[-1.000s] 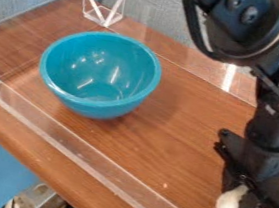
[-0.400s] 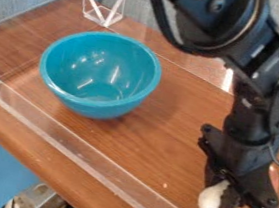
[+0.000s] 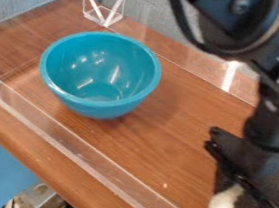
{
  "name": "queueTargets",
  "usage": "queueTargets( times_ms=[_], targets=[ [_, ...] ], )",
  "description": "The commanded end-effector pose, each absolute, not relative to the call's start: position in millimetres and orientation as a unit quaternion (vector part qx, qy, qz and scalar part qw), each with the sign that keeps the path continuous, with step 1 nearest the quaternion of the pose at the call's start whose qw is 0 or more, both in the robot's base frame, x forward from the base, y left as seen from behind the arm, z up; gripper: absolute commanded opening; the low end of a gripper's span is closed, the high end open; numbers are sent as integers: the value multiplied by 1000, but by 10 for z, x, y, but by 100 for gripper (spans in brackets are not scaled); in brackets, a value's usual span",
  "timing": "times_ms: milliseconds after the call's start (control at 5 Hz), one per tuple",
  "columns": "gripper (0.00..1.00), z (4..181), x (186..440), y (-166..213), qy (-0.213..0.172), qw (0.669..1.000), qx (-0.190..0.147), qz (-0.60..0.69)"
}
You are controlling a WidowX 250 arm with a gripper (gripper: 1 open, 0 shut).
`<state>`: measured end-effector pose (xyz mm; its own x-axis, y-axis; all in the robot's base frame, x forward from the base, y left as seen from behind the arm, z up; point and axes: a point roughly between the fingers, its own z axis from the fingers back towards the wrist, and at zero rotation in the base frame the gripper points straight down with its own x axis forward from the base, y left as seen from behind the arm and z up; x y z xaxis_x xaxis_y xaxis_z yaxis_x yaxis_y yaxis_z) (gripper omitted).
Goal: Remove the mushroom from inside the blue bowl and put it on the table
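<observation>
Now mushroom (image 3: 226, 203) gripped in claw (image 3: 231, 199), near right.
Blue bowl (image 3: 99, 74) far left; surface (image 3: 165, 131) between bare, clear wall close.

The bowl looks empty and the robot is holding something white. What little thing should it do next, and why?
Probably lower a little and open the gripper. The blue bowl is already empty, and the cream-white mushroom sits pinched in the gripper, low over the brown table, well away from the bowl. Whether it already touches the wood is hard to tell, so a gentle lowering first seems safest.
</observation>
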<state>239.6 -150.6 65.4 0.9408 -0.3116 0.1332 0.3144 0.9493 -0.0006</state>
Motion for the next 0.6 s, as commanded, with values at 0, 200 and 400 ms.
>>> queueTargets(
  times_ms=[0, 200, 400],
  targets=[
    [100, 911, 2517, -1597, -100, 987, -20, -128],
    [0, 931, 2499, -1415, -100, 987, -16, -125],
    [0, 1023, 2507, -1213, -104, 986, -9, -130]
  ],
)
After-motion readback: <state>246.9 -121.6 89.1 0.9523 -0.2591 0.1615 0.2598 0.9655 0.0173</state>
